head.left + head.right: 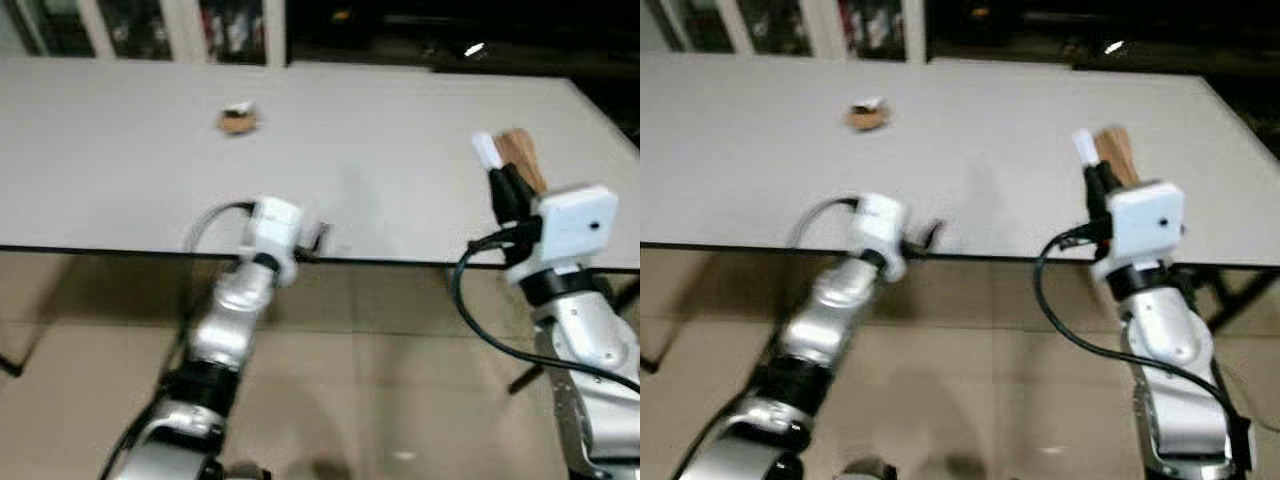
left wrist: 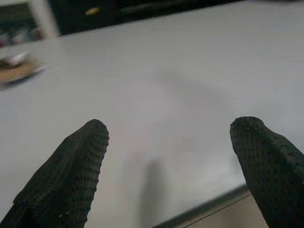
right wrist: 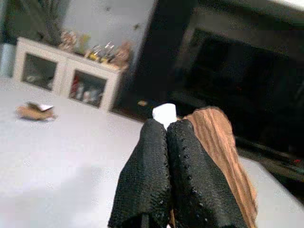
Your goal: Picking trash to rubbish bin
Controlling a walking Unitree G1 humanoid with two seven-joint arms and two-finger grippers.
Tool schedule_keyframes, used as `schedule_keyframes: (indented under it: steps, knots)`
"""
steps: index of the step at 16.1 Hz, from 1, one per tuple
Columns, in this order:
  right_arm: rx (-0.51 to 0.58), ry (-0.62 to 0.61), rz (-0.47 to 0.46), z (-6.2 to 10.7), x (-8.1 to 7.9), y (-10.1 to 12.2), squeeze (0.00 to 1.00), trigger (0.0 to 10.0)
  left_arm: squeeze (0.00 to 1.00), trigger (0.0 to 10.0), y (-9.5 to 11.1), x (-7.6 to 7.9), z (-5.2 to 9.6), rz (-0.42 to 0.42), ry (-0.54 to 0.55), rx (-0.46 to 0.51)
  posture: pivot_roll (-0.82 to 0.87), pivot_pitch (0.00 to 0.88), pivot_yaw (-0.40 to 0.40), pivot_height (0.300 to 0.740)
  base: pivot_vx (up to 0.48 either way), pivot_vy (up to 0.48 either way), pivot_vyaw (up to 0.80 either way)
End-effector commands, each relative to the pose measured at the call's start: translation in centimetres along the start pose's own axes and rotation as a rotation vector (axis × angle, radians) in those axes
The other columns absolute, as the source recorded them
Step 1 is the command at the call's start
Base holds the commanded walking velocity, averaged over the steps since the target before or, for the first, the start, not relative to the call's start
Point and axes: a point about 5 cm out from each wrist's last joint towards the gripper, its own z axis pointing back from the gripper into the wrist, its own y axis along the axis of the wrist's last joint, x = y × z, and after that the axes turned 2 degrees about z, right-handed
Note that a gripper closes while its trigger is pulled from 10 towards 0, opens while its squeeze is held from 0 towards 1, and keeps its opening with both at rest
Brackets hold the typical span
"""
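Right wrist view shows my right fingers (image 3: 166, 142) pressed tight together on a piece of trash (image 3: 219, 147), a brown crinkly wrapper with a small white bit at its top. From my head camera I see that same right hand (image 1: 498, 170) held up above the right side of the white worktop (image 1: 120, 190), with the brown wrapper sticking out past the tips. My left fingers (image 2: 168, 166) are spread wide apart, low over the near edge of the worktop, with nothing between them. Another bit of trash (image 1: 238, 119), brown with a white scrap on it, lies far off on the worktop, toward the back and well apart from both hands. Behind the worktop stands a white cabinet (image 3: 66, 76) with glass doors.
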Motion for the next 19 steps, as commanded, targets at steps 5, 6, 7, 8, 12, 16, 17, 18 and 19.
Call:
schedule_keyframes:
  steps: [5,6,7,8,12,16,17,18,19]
  knots:
    - [0.015,0.005,-0.006,-0.2,-0.3,0.2,0.0,10.0,0.0,10.0,0.2,-1.5,0.1,0.018,0.055,0.011,0.16,0.086,-0.013,0.74,0.0,0.0,0.0]
    - [0.016,0.006,-0.005,-0.2,-0.3,0.2,0.0,10.0,0.0,10.0,0.3,-1.5,0.1,0.015,0.053,0.019,0.16,0.086,-0.013,0.74,0.274,0.0,0.0]
    - [0.018,0.009,-0.003,-0.2,-0.4,0.3,0.0,10.0,0.0,10.0,0.7,-1.6,0.0,0.011,0.056,0.034,0.15,0.088,-0.013,0.74,0.304,0.0,0.0]
    - [0.019,0.01,-0.002,-0.2,-0.4,0.3,0.0,10.0,0.0,10.0,0.9,-1.7,0.0,0.015,0.062,0.044,0.15,0.088,-0.013,0.74,0.33,0.0,0.0]
    - [0.018,0.012,0.002,-0.1,-0.4,0.3,0.0,10.0,0.0,10.0,1.2,-2.1,-0.1,0.02,0.084,0.057,0.15,0.091,-0.015,0.74,0.409,0.0,0.0]
    - [0.018,0.017,0.004,-0.2,-0.5,0.3,0.0,10.0,0.0,10.0,1.3,-2.3,0.0,0.025,0.093,0.066,0.15,0.094,-0.016,0.74,0.456,0.0,0.0]
    - [0.018,0.018,0.004,-0.2,-0.5,0.3,0.0,10.0,0.0,10.0,1.3,-2.3,0.0,0.026,0.095,0.066,0.15,0.095,-0.015,0.74,0.458,0.0,0.0]
    - [0.018,0.018,0.004,-0.2,-0.5,0.3,0.0,10.0,0.0,10.0,1.3,-2.4,-0.1,0.028,0.097,0.066,0.15,0.095,-0.014,0.74,0.458,0.0,0.0]
    - [0.018,0.017,0.004,-0.2,-0.5,0.3,0.0,10.0,0.0,10.0,1.3,-2.4,-0.1,0.029,0.097,0.065,0.15,0.095,-0.014,0.74,0.458,0.0,0.0]
